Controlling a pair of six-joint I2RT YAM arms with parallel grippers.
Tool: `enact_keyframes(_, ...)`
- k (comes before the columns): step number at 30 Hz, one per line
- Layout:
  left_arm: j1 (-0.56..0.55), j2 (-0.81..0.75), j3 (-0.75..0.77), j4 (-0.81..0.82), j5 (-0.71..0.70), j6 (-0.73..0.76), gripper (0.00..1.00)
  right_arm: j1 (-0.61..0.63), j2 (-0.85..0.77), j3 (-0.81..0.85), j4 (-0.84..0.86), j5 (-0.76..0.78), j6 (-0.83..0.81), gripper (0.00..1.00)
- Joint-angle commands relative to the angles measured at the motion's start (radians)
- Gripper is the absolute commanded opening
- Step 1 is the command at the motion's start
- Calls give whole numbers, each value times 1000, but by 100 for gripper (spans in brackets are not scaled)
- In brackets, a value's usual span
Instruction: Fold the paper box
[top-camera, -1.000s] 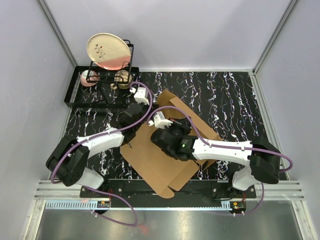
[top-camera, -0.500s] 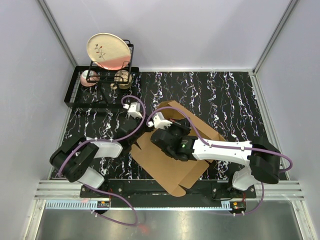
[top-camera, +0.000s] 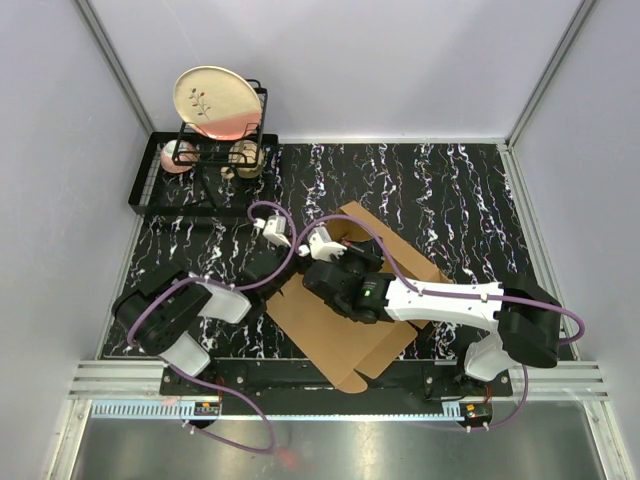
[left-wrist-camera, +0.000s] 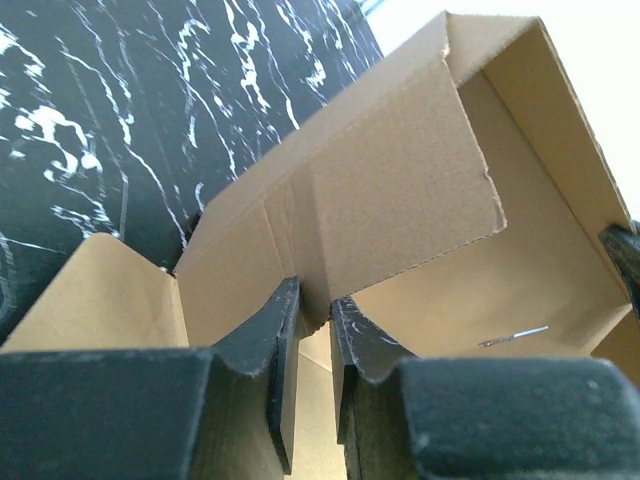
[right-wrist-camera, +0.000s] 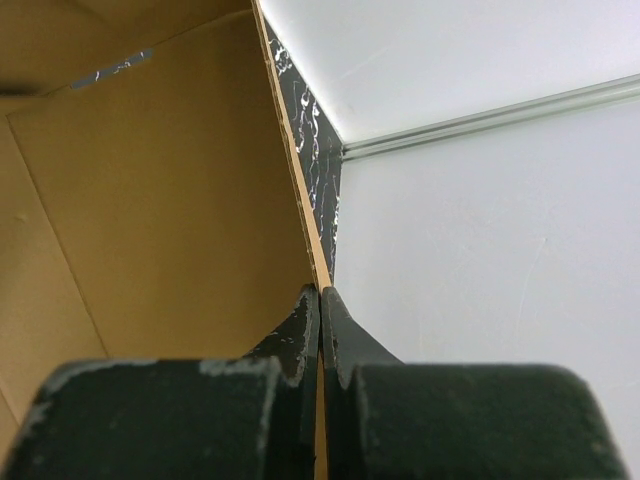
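Observation:
The paper box (top-camera: 330, 335) is a brown cardboard sheet lying partly raised in the middle of the black marbled table. In the left wrist view a standing flap of the paper box (left-wrist-camera: 400, 190) dips its lower corner between my left gripper's (left-wrist-camera: 315, 315) narrowly spaced fingers. From above, the left gripper (top-camera: 283, 262) sits at the box's left edge. My right gripper (top-camera: 318, 262) reaches over the sheet from the right. Its wrist view shows the right gripper (right-wrist-camera: 320, 300) pinched shut on the thin edge of an upright wall of the paper box (right-wrist-camera: 150, 200).
A black dish rack (top-camera: 200, 175) stands at the back left, holding a cream plate (top-camera: 215, 100) and small bowls. White walls close in the table (top-camera: 450, 190) on three sides. Purple cables loop off both arms.
My left arm has drawn back toward its base, bringing its gripper nearer along the box's left edge. The box has shifted slightly to the right. The right arm has hardly moved.

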Motion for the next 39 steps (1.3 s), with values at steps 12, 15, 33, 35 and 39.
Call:
enact_keyframes(12,-89,-43,-29,54,-25,78,41,2,-11,-17,-39,6,104,0)
enact_keyframes(15,-89,-129,-45,-24,-43,125,42,2,-17,-20,-37,5,105,0)
enact_keyframes(33,9,-275,39,-408,-254,167,43,2,-14,-11,-39,-21,124,0)
enact_keyframes(35,9,-171,97,-358,-208,171,42,2,-9,-6,-37,-29,125,0)
enact_keyframes(39,9,-48,149,-250,-129,161,41,4,6,3,-44,-35,124,0)
